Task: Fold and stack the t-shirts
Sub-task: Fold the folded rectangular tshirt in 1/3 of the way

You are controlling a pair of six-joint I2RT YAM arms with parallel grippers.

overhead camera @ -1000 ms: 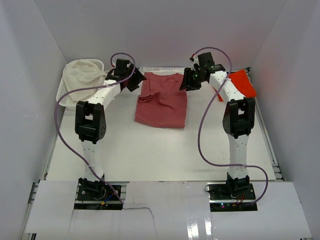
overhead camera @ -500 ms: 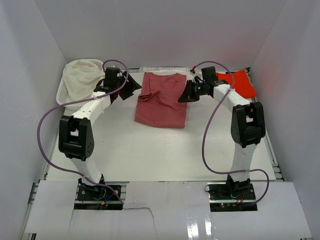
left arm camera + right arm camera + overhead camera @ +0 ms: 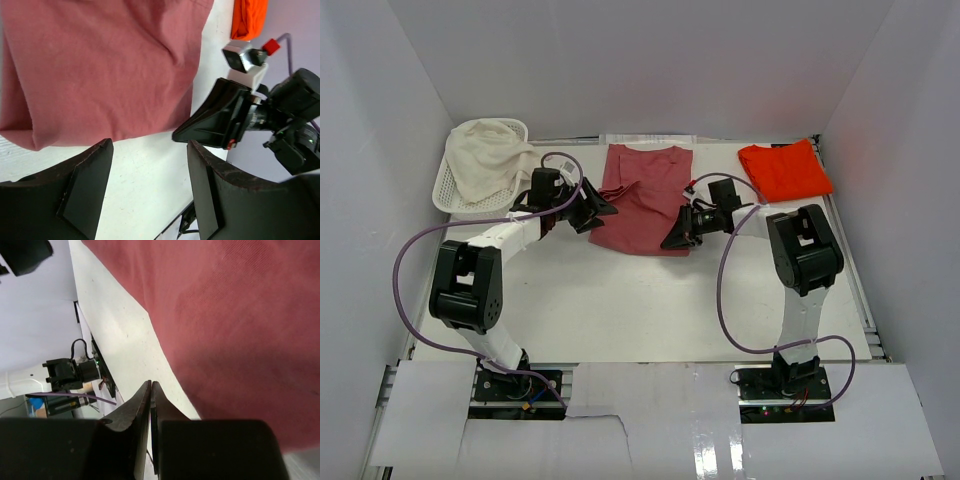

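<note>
Left jaws gape beside the left edge of the big dusty rose-red cotton t-shirt (image 3: 650, 195). Right jaws are squeezed together at its near right corner. The white plastic lattice basket (image 3: 442, 190) holds a cream cloth (image 3: 485, 160).

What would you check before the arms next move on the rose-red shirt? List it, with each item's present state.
1. Left gripper open: ok.
2. Rose-red shirt inside that gripper: not ok, the edge lies just beyond it.
3. Right gripper holding cloth: not ok, shut with none showing in it.
4. Grippers apart from each other: ok.
5. Orange-red shirt out of the way: ok, far right corner.
</note>
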